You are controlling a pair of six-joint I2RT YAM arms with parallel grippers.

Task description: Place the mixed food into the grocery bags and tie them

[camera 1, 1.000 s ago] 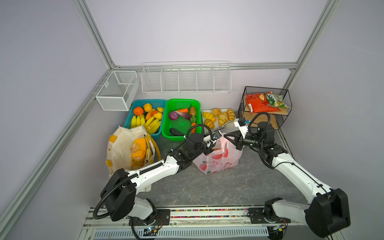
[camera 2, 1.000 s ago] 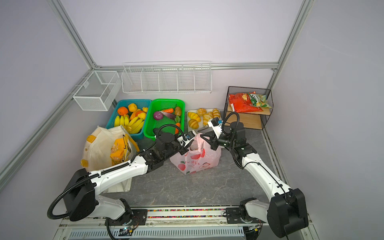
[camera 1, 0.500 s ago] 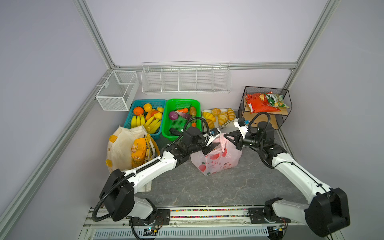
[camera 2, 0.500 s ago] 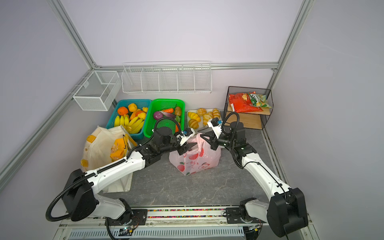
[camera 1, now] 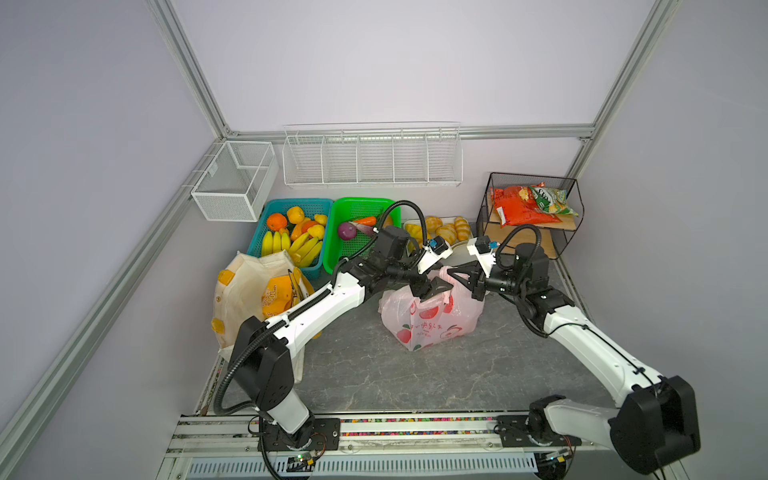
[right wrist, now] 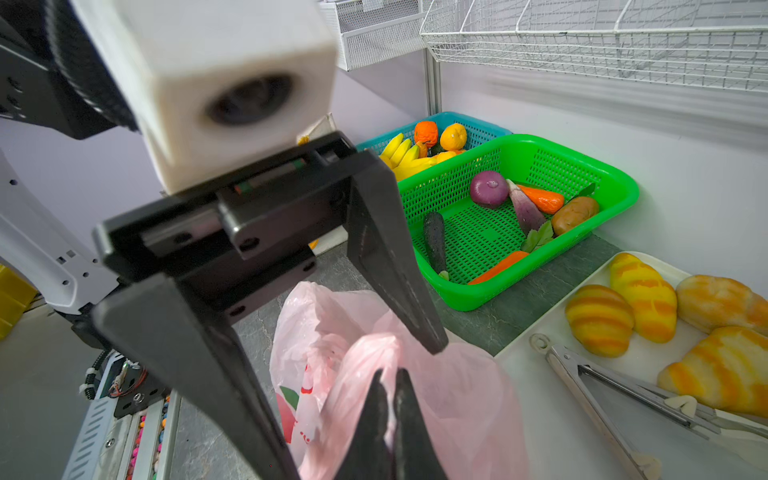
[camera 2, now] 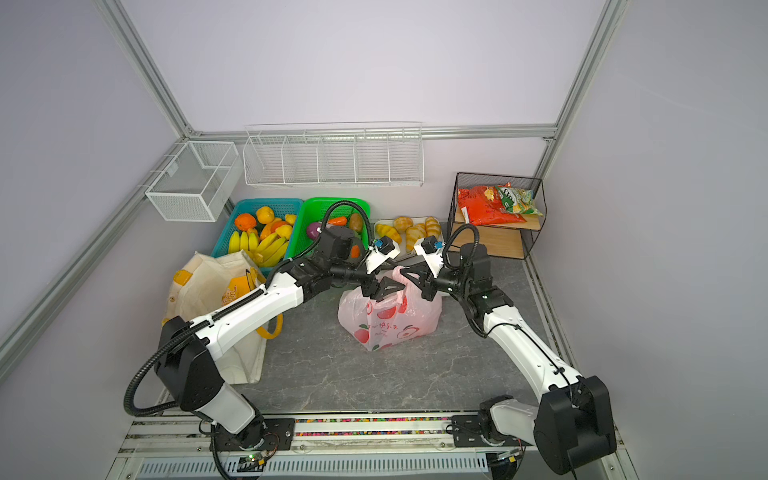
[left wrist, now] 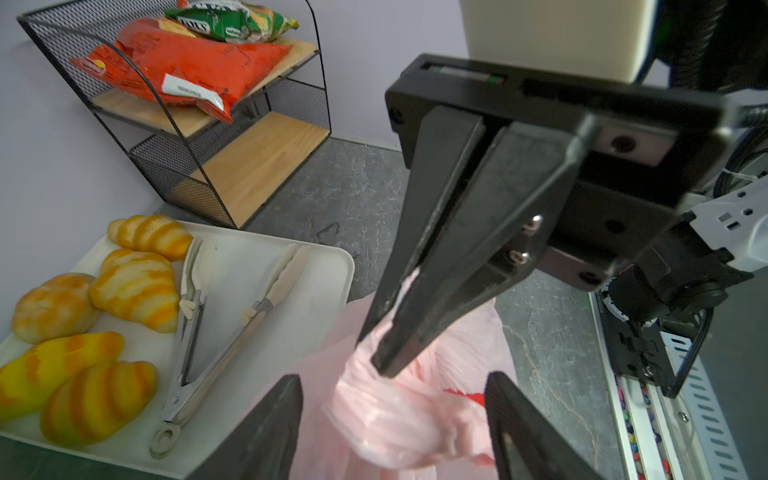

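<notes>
Right gripper (left wrist: 383,361) is clamped on the bunched handle (left wrist: 390,415) of the pink bag (camera 1: 432,324). Left gripper (camera 1: 433,287) is spread wide; its 2 fingers (left wrist: 274,432) flank that handle, not gripping it.

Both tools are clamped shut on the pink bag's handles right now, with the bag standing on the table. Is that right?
Not quite. Only the right tool is clamped shut on a bunched handle of the pink bag, which stands on the table. The left tool is open, with its jaws spread apart on either side of the handle and gripping nothing. The right wrist view shows this.
</notes>
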